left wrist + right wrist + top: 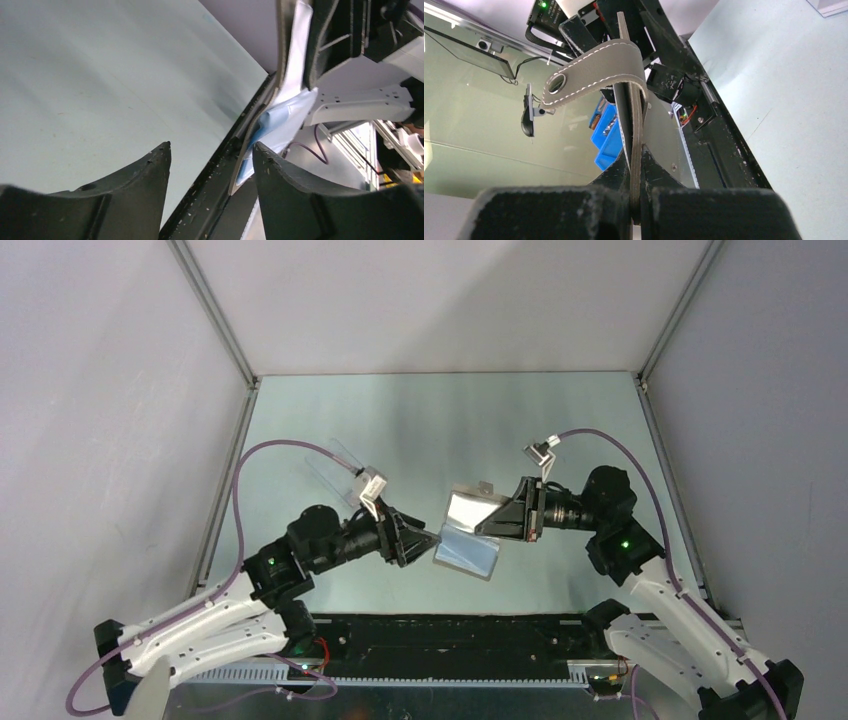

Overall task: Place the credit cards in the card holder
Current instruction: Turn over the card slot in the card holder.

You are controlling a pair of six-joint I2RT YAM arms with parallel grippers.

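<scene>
The card holder [468,552], a grey-brown wallet, hangs open above the table's middle, its pale inner faces showing. My right gripper [487,522] is shut on its upper flap. In the right wrist view the flap [636,125] stands edge-on between the closed jaws [636,165], and its tab with the round snap [589,70] curls over to the left. My left gripper [432,540] is open at the wallet's left edge. In the left wrist view that edge [250,145] and the light blue lining [280,120] lie between the fingers [212,150], close to the right one. No credit card shows.
A clear plastic box [335,468] lies on the table behind the left wrist. The black rail [450,635] between the arm bases runs along the near edge. Grey walls stand at the left, right and back.
</scene>
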